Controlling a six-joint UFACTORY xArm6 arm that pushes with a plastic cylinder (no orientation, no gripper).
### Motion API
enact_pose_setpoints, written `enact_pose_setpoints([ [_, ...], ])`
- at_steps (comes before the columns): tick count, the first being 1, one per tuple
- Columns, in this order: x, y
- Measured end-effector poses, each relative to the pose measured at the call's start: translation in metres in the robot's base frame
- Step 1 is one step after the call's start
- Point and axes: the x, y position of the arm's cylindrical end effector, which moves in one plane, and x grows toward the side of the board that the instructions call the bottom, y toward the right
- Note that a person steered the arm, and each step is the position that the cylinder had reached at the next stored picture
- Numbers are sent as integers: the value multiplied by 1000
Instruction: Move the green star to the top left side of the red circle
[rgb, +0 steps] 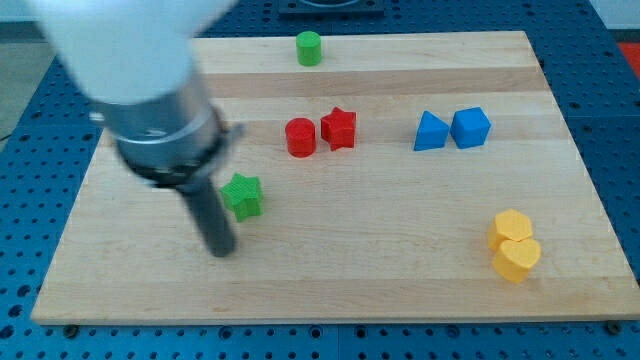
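The green star (242, 195) lies on the wooden board (330, 270), left of centre. The red circle (300, 137) stands above and to the right of it, with the red star (339, 128) just to its right. My tip (221, 250) moves low over the board just below and to the left of the green star, a small gap apart. The arm's grey and white body covers the upper left of the view.
A green cylinder (309, 48) stands near the board's top edge. A blue triangle block (430, 132) and a blue cube (470, 128) sit side by side at the right. Two yellow blocks (514, 245) lie at the lower right.
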Motion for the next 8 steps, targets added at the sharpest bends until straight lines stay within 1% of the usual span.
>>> enact_pose_setpoints([
  [1, -28, 10],
  [2, -61, -60],
  [3, -92, -77],
  [4, -57, -71],
  [5, -66, -54],
  [6, -106, -20],
  [7, -139, -1],
  [8, -164, -1],
])
